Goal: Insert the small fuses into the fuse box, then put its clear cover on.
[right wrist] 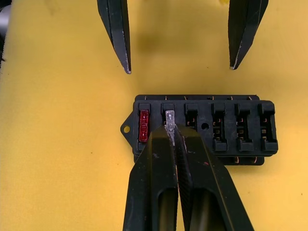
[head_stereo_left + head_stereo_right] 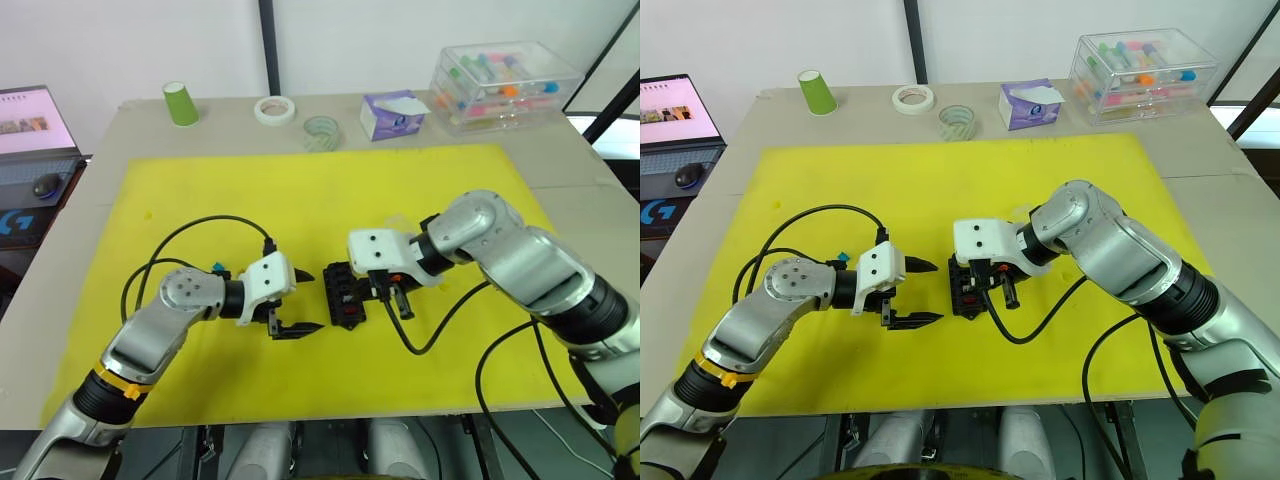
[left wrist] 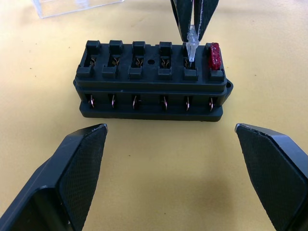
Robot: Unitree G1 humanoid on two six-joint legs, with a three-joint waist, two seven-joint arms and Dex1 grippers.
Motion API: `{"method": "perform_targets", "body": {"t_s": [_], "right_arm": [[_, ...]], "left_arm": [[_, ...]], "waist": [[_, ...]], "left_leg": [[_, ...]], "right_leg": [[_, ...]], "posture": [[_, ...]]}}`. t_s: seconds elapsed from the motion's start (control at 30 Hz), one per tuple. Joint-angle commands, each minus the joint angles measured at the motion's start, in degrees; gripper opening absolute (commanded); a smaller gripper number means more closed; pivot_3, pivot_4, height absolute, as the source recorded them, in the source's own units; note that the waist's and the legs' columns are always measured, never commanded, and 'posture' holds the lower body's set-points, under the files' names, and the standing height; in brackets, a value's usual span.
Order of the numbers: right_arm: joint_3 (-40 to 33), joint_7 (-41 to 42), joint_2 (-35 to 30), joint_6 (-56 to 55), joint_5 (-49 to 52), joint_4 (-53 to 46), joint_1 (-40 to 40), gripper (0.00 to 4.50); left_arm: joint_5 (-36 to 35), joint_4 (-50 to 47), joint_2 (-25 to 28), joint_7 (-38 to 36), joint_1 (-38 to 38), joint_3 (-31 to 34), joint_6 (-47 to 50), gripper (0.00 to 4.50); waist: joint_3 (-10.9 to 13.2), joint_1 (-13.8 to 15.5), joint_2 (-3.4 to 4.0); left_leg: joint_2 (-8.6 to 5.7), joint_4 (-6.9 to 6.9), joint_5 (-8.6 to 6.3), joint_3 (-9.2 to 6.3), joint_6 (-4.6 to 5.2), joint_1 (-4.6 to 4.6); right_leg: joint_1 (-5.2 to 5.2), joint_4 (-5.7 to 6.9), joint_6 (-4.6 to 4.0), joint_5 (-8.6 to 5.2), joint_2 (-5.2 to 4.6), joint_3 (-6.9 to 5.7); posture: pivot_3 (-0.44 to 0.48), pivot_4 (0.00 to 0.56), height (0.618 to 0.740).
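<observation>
The black fuse box (image 2: 343, 296) lies mid-mat between my two grippers. A red fuse (image 1: 143, 126) sits in its end slot. My right gripper (image 1: 172, 134) is shut on a clear fuse (image 1: 169, 117), whose blades are at the mouth of the second slot, next to the red one. The other slots are empty. My left gripper (image 2: 302, 300) stands open on the box's left side, apart from it, with nothing between its fingers. The clear cover (image 3: 72, 6) lies on the mat just beyond the box, on the right gripper's side. A small blue-green piece (image 2: 217, 267) lies by my left wrist.
The yellow mat (image 2: 300, 190) covers most of the table. Along the back stand a green cup (image 2: 181, 103), a white tape roll (image 2: 274, 110), a clear tape roll (image 2: 320, 132), a tissue box (image 2: 392, 114) and a clear storage box (image 2: 503, 85). A laptop (image 2: 30, 125) sits far left.
</observation>
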Motion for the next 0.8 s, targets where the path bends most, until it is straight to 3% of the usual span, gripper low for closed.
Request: {"method": "perform_targets", "body": {"t_s": [0.03, 0.8], "right_arm": [[-0.24, -0.07, -0.01, 0.35, 0.19, -2.04, -0.29, 0.00], [4.15, -2.25, -0.11, -1.51, -4.78, -0.31, 0.10, 0.00]], "left_arm": [[-0.20, -2.31, -0.01, 0.23, 0.45, 0.73, -0.82, 4.47], [-0.32, -2.66, -0.10, 0.54, 0.73, 0.88, -0.45, 4.47]], "waist": [[0.00, 0.00, 0.00], [-0.01, -0.01, -0.01]], "left_leg": [[0.00, 0.00, 0.00, 0.00, 0.00, 0.00], [0.00, 0.00, 0.00, 0.00, 0.00, 0.00]], "right_leg": [[0.00, 0.00, 0.00, 0.00, 0.00, 0.00], [0.00, 0.00, 0.00, 0.00, 0.00, 0.00]], "posture": [[0.000, 0.150, 0.740], [0.000, 0.150, 0.740]]}}
